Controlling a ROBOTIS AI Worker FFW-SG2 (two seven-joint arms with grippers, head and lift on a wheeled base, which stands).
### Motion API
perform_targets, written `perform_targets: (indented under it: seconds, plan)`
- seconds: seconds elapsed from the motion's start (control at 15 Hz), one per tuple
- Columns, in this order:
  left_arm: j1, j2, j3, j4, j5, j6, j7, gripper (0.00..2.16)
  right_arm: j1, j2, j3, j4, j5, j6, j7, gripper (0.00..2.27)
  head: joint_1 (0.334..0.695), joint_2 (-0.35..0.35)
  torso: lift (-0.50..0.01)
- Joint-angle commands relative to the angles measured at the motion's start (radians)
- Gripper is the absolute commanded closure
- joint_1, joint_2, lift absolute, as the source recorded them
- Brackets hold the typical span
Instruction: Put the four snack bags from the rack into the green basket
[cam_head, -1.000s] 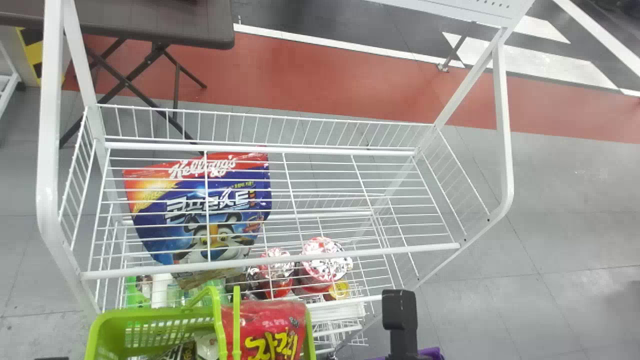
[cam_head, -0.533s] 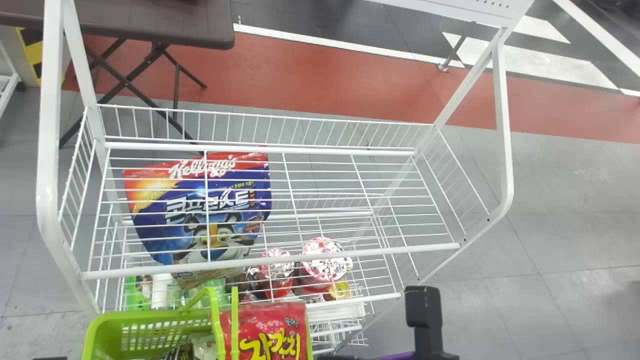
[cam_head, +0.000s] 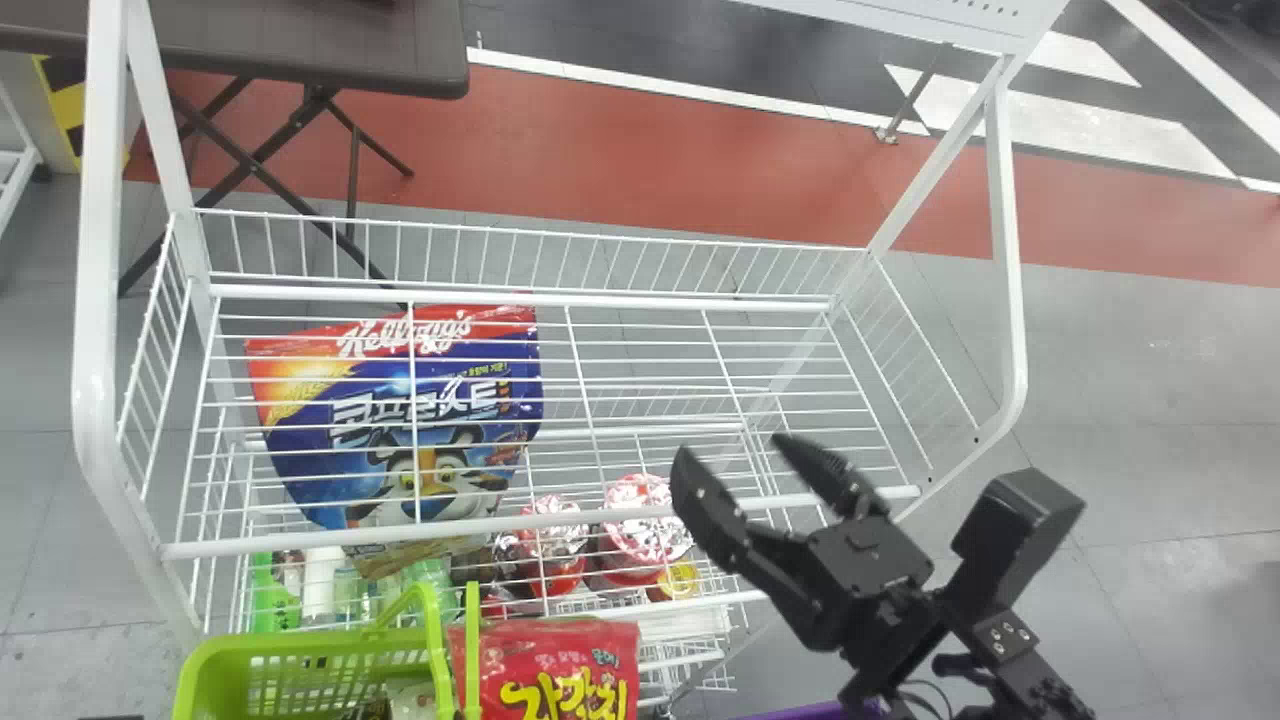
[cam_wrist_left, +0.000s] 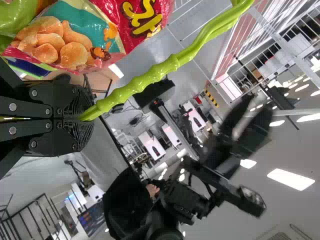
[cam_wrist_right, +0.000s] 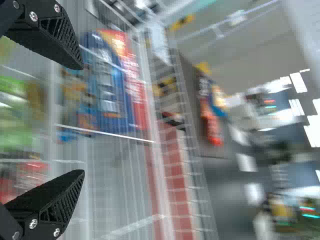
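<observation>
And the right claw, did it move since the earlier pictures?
Yes. In the head view, the right claw has come up from the bottom edge, past the rack's front rail.

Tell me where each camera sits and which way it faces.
Head view: on the head, facing forward and down at the white rack; the right gripper and its arm show at lower right.
Left wrist view: on the left wrist, facing past the green basket's handle into the room; its own gripper grips the handle, the right arm's farther off.
Right wrist view: on the right wrist, facing across the rack; its own two fingers show.
Shared: head and right wrist views both show the blue bag.
</observation>
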Motion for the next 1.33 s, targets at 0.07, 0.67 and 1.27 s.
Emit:
perform_targets:
  seconds: [0.07,0.67,1.27]
  plan:
    - [-0.002,0.000,0.000,0.006,-0.003,0.000,0.000,2.03,0.024,0.001,0.122,0.000,0.150,-0.144,-0.132,0.09,0.695,-0.350,-0.007]
    - [-0.001,0.002,0.000,0.008,0.003,0.000,-0.011,2.03,0.039,0.001,0.168,-0.001,0.177,-0.131,-0.180,0.09,0.695,-0.350,-0.007]
    - [0.004,0.000,-0.004,0.011,0.005,0.000,-0.012,2.03,0.055,0.001,0.169,-0.012,0.173,-0.137,-0.175,0.09,0.695,-0.350,-0.007]
